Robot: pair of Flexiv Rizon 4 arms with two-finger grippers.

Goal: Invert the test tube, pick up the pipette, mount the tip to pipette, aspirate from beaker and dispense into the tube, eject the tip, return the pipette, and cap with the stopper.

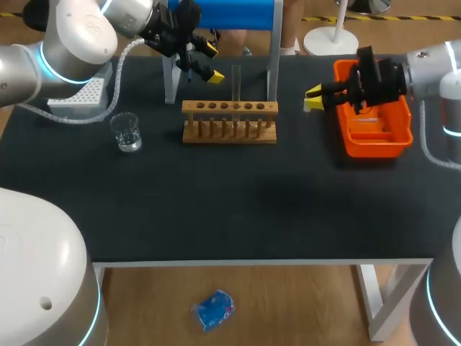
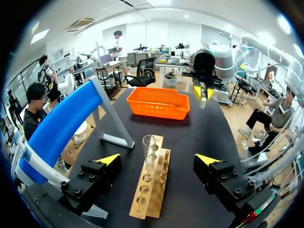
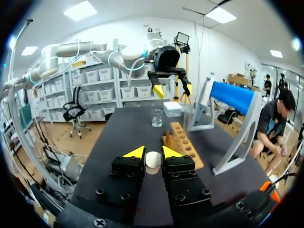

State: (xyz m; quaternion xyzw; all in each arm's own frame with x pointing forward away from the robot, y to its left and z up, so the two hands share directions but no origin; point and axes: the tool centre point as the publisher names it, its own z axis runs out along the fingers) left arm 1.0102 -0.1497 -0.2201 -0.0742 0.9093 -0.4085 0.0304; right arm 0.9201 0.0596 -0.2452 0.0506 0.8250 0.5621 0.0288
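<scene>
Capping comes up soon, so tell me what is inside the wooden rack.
One clear test tube stands upright in the wooden rack, uncapped; the other holes look empty. Its lower end is hidden inside the rack, so any liquid there cannot be seen.

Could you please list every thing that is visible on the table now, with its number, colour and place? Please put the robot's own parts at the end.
Table: one, black, under everything.
Rack: one, wooden, in the middle of the table towards the back.
Test tube: one, clear, standing upright in the rack.
Beaker: one, clear glass, left of the rack.
Tip box: one, white, behind the beaker at the left edge.
Tray: one, orange, right side of the table.
Stand: one, blue bar on grey legs, behind the rack.
Stopper: one, cream, clamped between the right tool's fingers.
Left tool: one, black with yellow tips, open, above the rack's left end.
Right tool: one, black with yellow tips, between rack and tray.
</scene>
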